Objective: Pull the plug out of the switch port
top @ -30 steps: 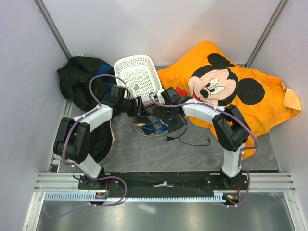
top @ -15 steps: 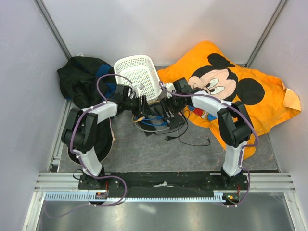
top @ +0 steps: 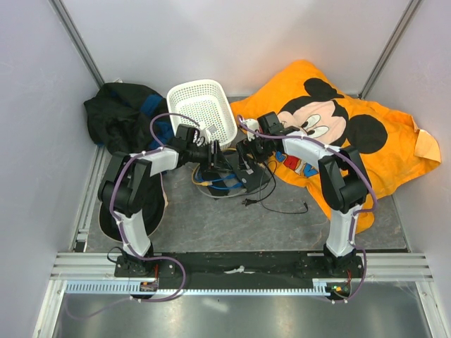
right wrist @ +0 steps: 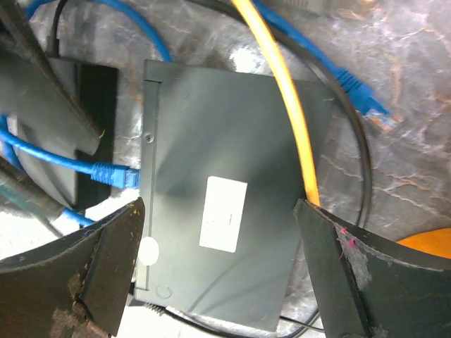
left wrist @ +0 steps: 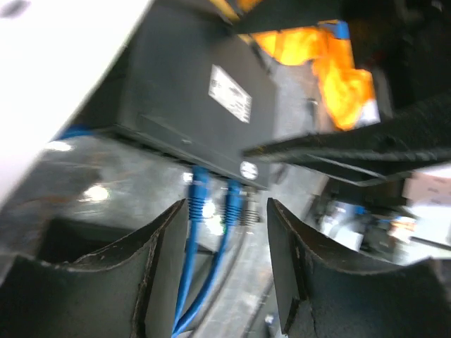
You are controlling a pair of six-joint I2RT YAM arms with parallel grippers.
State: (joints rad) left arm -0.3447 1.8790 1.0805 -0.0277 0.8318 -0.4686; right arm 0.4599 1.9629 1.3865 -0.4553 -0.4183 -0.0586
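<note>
Left arm pushed in closer on switch (right wrist: 211, 127) since last look. My right pincer (right wrist: 218, 211) wide, straddling box on tabletop (right wrist: 423, 141); left pincer (left wrist: 225, 208) half open around blue plug (left wrist: 199, 191). Plug seated in switch port (left wrist: 201, 172) — nothing gripped, whole pull left.
</note>
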